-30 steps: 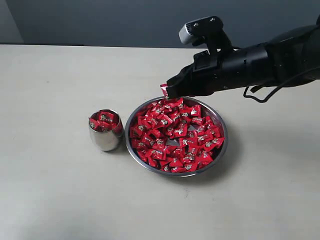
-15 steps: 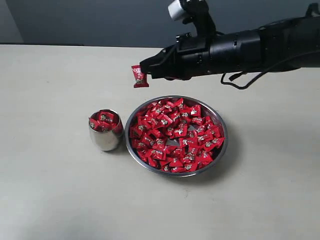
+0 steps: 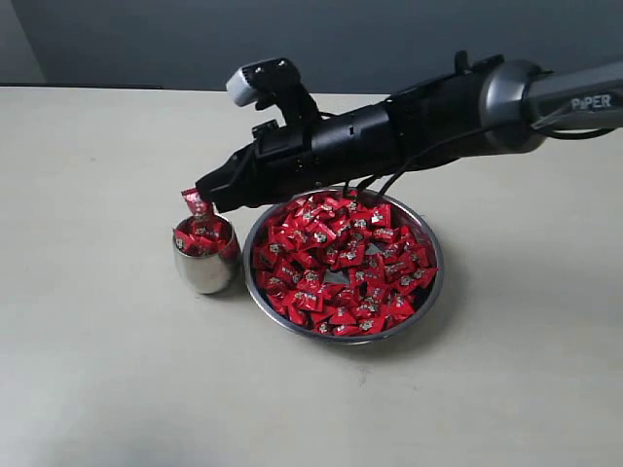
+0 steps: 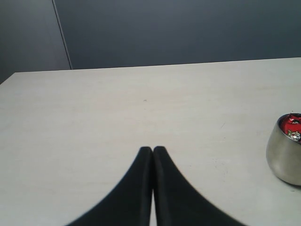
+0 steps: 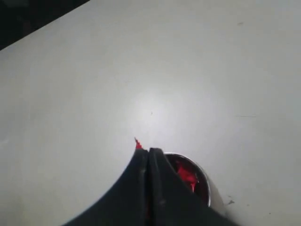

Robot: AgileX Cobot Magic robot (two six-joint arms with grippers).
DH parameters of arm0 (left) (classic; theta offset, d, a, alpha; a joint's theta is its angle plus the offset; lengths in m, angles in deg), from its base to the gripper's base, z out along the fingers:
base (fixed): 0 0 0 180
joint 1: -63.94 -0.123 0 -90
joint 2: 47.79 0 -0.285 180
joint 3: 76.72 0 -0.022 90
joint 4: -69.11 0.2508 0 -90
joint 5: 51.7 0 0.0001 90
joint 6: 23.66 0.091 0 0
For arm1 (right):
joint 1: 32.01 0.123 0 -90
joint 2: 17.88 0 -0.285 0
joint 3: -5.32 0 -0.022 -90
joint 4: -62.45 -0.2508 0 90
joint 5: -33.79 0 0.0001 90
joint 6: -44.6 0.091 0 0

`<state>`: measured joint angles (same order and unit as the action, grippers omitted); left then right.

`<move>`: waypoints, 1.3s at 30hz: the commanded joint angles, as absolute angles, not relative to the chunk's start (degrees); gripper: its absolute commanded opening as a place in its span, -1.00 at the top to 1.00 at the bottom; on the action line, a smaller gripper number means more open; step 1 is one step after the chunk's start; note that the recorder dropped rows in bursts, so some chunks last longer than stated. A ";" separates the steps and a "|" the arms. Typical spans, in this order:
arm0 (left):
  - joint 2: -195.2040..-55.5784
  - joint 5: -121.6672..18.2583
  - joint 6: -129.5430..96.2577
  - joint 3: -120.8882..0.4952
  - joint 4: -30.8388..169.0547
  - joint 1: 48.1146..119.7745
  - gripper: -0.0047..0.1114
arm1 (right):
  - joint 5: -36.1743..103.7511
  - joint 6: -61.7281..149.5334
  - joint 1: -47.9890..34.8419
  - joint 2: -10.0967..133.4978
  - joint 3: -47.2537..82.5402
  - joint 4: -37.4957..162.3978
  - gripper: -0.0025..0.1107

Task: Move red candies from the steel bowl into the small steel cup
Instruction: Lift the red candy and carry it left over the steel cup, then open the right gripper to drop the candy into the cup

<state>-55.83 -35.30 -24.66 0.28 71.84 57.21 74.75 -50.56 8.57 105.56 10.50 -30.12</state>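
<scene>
On the pale surface sat the steel bowl, heaped with red candies, the right hand poised just above the brimming small steel cup beside it, pinching one candy, the left hand pressed together, empty.

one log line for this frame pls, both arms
right jaws: shut on red candy | where: just above small steel cup, already heaped | steel bowl: full of red candies | left jaws: shut, empty
</scene>
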 commanded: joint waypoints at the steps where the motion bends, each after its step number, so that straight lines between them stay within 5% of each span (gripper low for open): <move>1: -55.58 -35.41 -24.76 0.50 71.68 57.17 0.91 | 73.69 -48.03 9.24 107.65 7.99 -27.73 0.97; 31: -55.58 -35.41 -24.76 0.50 71.68 57.17 0.91 | 69.41 -45.14 10.41 108.42 7.89 -23.46 0.97; 39: -55.58 -35.41 -24.76 0.50 71.68 57.17 0.91 | 69.41 -45.14 10.41 108.42 7.89 -23.46 0.25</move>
<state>-55.83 -35.30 -24.66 0.28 71.84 57.21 69.54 -45.15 10.49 108.46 8.38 -23.53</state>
